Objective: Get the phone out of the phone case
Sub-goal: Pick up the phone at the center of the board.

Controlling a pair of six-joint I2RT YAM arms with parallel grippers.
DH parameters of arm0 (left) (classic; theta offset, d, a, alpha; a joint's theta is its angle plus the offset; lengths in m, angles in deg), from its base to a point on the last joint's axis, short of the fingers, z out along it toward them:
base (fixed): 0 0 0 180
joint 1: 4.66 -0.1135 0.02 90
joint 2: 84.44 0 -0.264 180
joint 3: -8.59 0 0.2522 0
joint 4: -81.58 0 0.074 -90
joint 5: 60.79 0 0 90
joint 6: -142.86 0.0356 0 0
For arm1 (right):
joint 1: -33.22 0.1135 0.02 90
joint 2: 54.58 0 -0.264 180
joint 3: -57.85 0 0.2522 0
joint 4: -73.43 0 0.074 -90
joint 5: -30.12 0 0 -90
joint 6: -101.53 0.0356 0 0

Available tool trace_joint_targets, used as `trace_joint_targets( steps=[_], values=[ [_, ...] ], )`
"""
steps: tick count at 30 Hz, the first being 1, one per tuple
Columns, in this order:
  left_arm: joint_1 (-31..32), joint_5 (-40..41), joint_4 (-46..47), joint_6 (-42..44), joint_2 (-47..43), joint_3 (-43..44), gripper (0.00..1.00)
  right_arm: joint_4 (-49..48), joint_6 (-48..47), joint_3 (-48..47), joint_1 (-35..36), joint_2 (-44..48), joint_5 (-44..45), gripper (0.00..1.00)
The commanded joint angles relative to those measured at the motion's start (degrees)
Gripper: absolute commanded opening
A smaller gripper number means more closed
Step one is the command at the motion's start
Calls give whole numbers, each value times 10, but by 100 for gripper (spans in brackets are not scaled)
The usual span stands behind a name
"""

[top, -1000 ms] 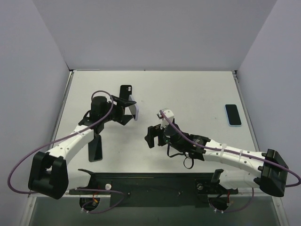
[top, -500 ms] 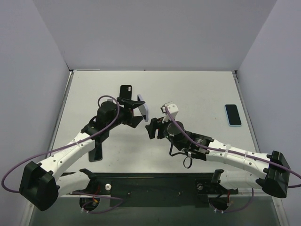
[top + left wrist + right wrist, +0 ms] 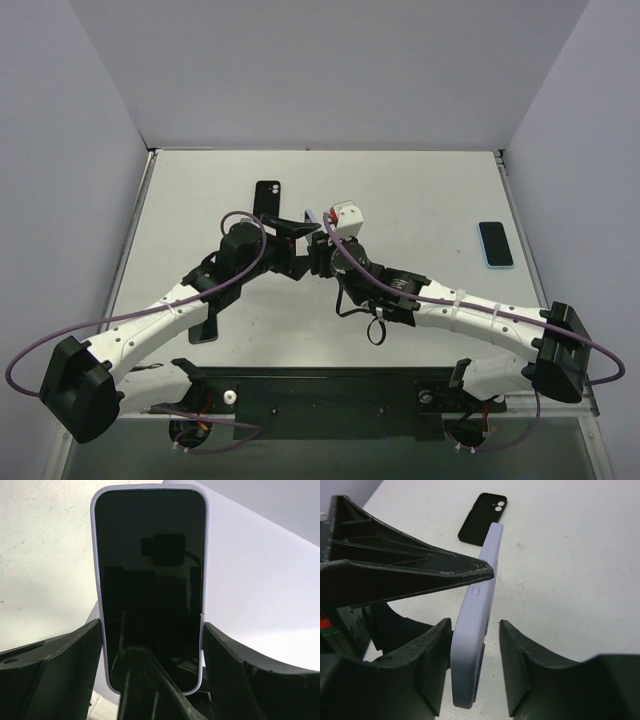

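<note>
The phone [image 3: 150, 580], dark screen toward the left wrist camera, sits inside a lavender phone case [image 3: 98, 605]. My left gripper [image 3: 151, 630] is shut on the case's two long edges and holds it above the table [image 3: 310, 215]. From the right, my right gripper [image 3: 475, 627] straddles the free end of the case [image 3: 477, 625]. Its left finger [image 3: 437, 655] is on the phone's screen side. A gap shows before its right finger [image 3: 520, 660], so it is open. In the top view the two grippers [image 3: 295, 238] [image 3: 320, 252] meet at mid-table.
A black empty case [image 3: 267, 193] lies at the back of the table, also showing in the right wrist view [image 3: 482, 519]. A blue-edged phone [image 3: 495, 244] lies at the far right. A dark phone [image 3: 205, 322] lies under the left arm.
The left arm carried the cased phone rightward to mid-table. The right arm swung up and left to meet it, and its jaws narrowed around the case's end.
</note>
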Motion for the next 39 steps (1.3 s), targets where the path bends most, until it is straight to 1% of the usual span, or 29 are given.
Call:
trace_joint_targets(
  steps=[1,2,4,5,6,7,8,9,11,14,15,16,18,22,24,25,26,27,28,29,30,31,32,33,34,35,36,37,39],
  values=[
    [10,14,68,-20,-20,17,0,18,-13,-36,5,-23,47,32],
    [14,13,78,-22,-22,14,0,20,-11,-35,5,-25,55,19],
    [14,5,113,-15,-23,3,0,36,-13,-35,5,-17,63,0],
    [10,-8,122,9,-23,-1,16,42,-15,-35,5,-14,65,0],
    [7,-16,109,25,-26,3,36,58,-20,-36,3,0,60,0],
    [7,-28,87,74,-27,26,80,69,-19,-36,1,8,54,0],
    [6,-30,30,103,-28,41,84,83,-16,-32,-11,29,29,0],
    [7,-32,-35,158,-30,71,84,90,-4,-29,-16,39,17,0],
    [7,-39,-51,203,-44,76,85,101,16,-13,-34,76,-15,0],
    [4,-38,-24,212,-80,7,85,109,42,26,-76,131,-49,0],
    [1,-32,10,220,-99,-8,86,113,49,31,-86,141,-60,0],
    [-3,-32,21,225,-107,-40,86,120,51,44,-104,162,-67,0],
    [-17,-45,29,247,-129,-67,88,143,44,51,-127,188,-79,0],
    [-44,-76,-5,324,-169,-85,89,192,28,73,-162,247,-117,0],
    [-71,-119,14,345,-174,-95,89,198,27,81,-166,268,-135,0],
    [-78,-140,53,365,-172,-96,89,203,19,83,-169,272,-154,0],
    [-84,-174,69,423,-168,-83,89,205,9,82,-172,278,-180,0],
    [-87,-189,64,459,-152,-68,88,220,-12,73,-182,276,-244,0],
    [-86,-222,44,546,-143,-20,86,234,-22,66,-186,270,-270,0],
    [-83,-235,-25,585,-118,37,85,276,-47,40,-191,252,-356,0],
    [-70,-261,-54,670,-107,65,85,306,-71,25,-193,244,-385,0],
    [-63,-267,-121,707,-84,106,85,357,-81,-7,-194,220,-437,0],
    [-50,-286,-179,784,-71,128,85,384,-101,-23,-193,206,-494,0],
    [-44,-297,-201,816,-55,154,85,422,-111,-42,-195,185,-522,0],
    [-33,-310,-237,856,-42,161,85,434,-121,-53,-196,176,-580,0],
    [-28,-319,-247,876,-37,171,85,447,-122,-62,-196,164,-603,0],
    [-18,-345,-258,899,-30,169,86,446,-128,-64,-197,161,-650,0],
    [-14,-381,-256,905,-26,160,87,434,-125,-61,-196,161,-668,0],
    [1,-444,-228,903,-18,138,87,403,-117,-51,-196,162,-727,0]
  ],
)
